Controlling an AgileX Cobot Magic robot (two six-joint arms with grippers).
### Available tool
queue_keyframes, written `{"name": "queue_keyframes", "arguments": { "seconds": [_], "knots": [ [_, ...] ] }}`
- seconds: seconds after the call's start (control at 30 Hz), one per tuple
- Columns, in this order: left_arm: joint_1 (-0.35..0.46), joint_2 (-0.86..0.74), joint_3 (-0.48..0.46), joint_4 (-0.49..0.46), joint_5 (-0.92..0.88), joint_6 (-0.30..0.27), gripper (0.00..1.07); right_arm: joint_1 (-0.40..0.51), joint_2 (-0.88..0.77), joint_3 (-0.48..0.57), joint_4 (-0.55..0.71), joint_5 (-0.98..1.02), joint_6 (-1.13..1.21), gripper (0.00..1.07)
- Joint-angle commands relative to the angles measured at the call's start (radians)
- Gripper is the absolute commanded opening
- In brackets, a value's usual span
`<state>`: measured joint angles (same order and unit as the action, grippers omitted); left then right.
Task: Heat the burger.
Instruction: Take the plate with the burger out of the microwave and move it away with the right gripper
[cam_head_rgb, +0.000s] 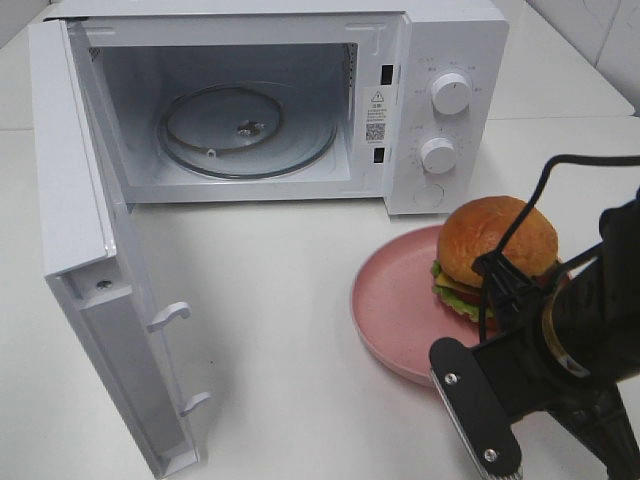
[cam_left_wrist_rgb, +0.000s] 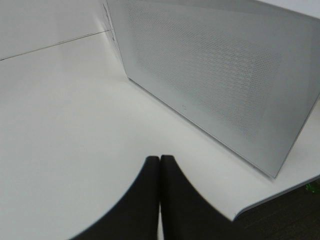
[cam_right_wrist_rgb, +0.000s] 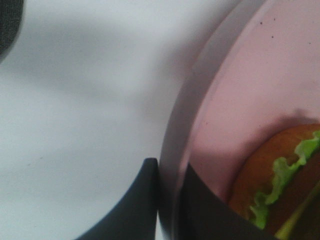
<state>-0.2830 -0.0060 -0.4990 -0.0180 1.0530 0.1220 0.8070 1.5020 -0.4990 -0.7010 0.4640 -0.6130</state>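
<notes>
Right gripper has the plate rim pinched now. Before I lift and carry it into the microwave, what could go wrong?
1. The right gripper holds the pink plate by one thin edge only, so it may tilt or slip when lifted.
2. The burger sits loose near the gripped side and could slide off if the plate tips.
3. The microwave cavity opening is low, and the open door stands beside the path, so the plate could clip either.

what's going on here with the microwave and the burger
The right end effector is shut on the rim of the pink plate, which carries the burger and sits on the table. The microwave stands with its door wide open and the turntable bare. The left end effector is shut, holding nothing.
</notes>
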Motion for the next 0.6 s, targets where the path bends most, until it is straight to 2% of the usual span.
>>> {"name": "queue_keyframes", "arguments": {
  "seconds": [0.03,0.2,0.27,0.33,0.37,0.4,0.43,0.47,0.5,0.6],
  "knots": [
    [0.001,-0.019,0.002,-0.001,-0.013,-0.002,0.00,-0.008,-0.015,0.038,-0.088,-0.017,0.120,0.00],
    [0.001,-0.019,0.002,-0.001,-0.013,-0.002,0.00,-0.059,-0.012,0.042,-0.094,-0.018,0.178,0.00],
    [0.001,-0.019,0.002,-0.001,-0.013,-0.002,0.00,-0.168,-0.012,0.042,-0.094,-0.027,0.193,0.00],
    [0.001,-0.019,0.002,-0.001,-0.013,-0.002,0.00,-0.168,-0.012,0.042,-0.094,-0.027,0.193,0.00],
    [0.001,-0.019,0.002,-0.001,-0.013,-0.002,0.00,-0.240,-0.012,0.042,-0.094,-0.044,0.193,0.00],
    [0.001,-0.019,0.002,-0.001,-0.013,-0.002,0.00,-0.240,-0.012,0.042,-0.094,-0.044,0.193,0.00],
    [0.001,-0.019,0.002,-0.001,-0.013,-0.002,0.00,-0.296,-0.012,0.042,-0.094,-0.066,0.193,0.00],
    [0.001,-0.019,0.002,-0.001,-0.013,-0.002,0.00,-0.296,-0.012,0.042,-0.094,-0.066,0.193,0.00],
    [0.001,-0.019,0.002,-0.001,-0.013,-0.002,0.00,-0.348,-0.012,0.042,-0.096,-0.104,0.193,0.00],
    [0.001,-0.019,0.002,-0.001,-0.013,-0.002,0.00,-0.392,-0.012,0.042,-0.107,-0.141,0.193,0.00]
  ]
}}
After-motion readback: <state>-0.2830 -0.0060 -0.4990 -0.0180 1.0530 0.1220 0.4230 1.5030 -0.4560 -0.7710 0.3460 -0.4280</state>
